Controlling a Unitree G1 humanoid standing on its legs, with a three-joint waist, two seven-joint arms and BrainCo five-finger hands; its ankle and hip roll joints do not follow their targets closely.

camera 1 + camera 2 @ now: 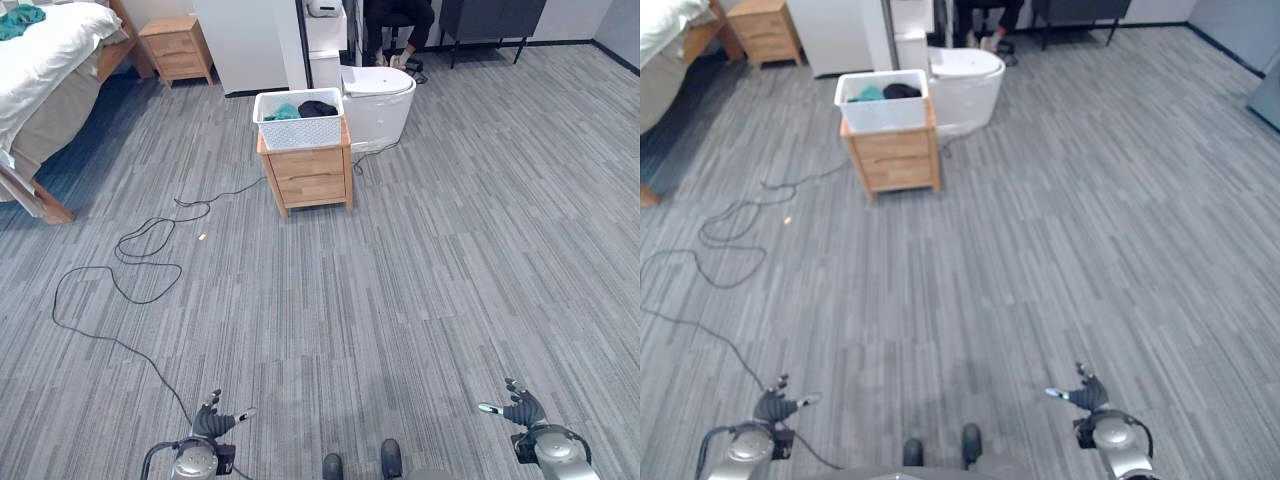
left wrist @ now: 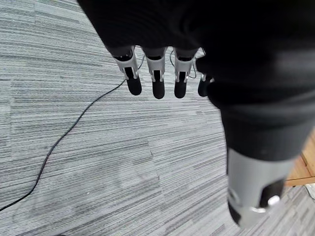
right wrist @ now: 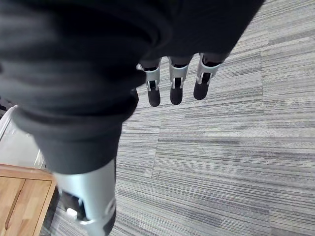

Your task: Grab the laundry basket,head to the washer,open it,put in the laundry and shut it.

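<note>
Down low and nearest, left hand (image 1: pixel 212 422) and right hand (image 1: pixel 520 405) hanging out front, fingers straight and relaxed, grasping nothing — clear too in the wrist views, dark tips over bare carpet. Well apart from the laundry basket (image 1: pixel 299 118), which sits far ahead on top of a wooden nightstand (image 1: pixel 306 174), teal and dark clothes heaped inside. Step in hand, by the look of it: closing the gap to the basket, nothing grasped yet. Best done by walking straight up and squaring to the nightstand's front, then taking the basket rim from both sides at once — a one-sided lift would likely tip that load.

Floor of grey striped carpet (image 1: pixel 450 250), wide and open. Bed (image 1: pixel 45 60) with white bedding at far left, a second nightstand (image 1: pixel 177 46) beside it. White rounded toilet (image 1: pixel 378 100) just behind the basket. Person seated beyond (image 1: pixel 400 25), legs showing. Small scrap (image 1: pixel 202 237) on the carpet, easily avoided.
</note>
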